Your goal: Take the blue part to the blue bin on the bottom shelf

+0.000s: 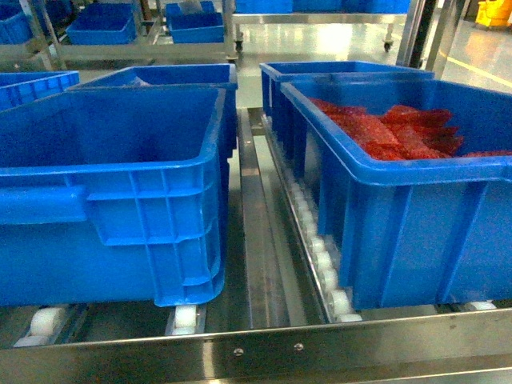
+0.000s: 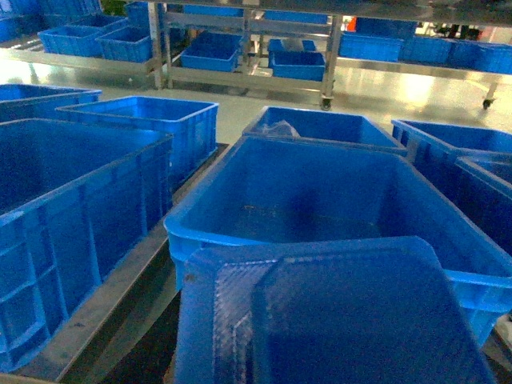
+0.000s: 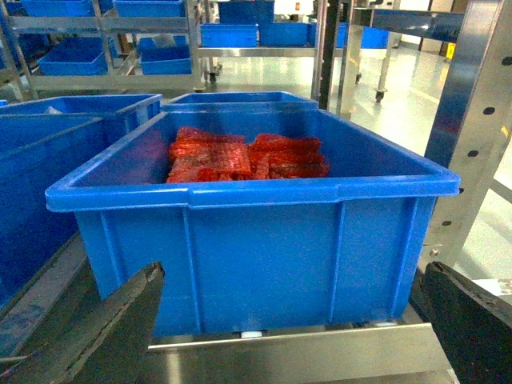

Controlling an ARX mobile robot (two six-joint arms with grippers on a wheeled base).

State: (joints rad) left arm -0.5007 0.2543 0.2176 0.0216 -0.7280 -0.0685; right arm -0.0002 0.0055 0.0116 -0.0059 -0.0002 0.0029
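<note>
- Warehouse floor and further racks lie behind the roller shelf (image 1: 320, 264).
- Left gripper (image 2: 336, 320): a blue part fills the bottom of its wrist view; grip itself cannot be confirmed.
- Empty blue bin (image 2: 320, 200) lies directly ahead of it, long axis running away.
- Right gripper (image 3: 288, 336): jaws spread, holding nothing, facing the bin of red parts (image 3: 248, 156).
- Judgement: left arm is nearer.

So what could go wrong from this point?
The blue part fills the lower left wrist view and hides the fingers, so its grip and release over the empty bin are hard to judge. A drop could land in the rail gap between bins, or in the neighbouring bin of red parts.
</note>
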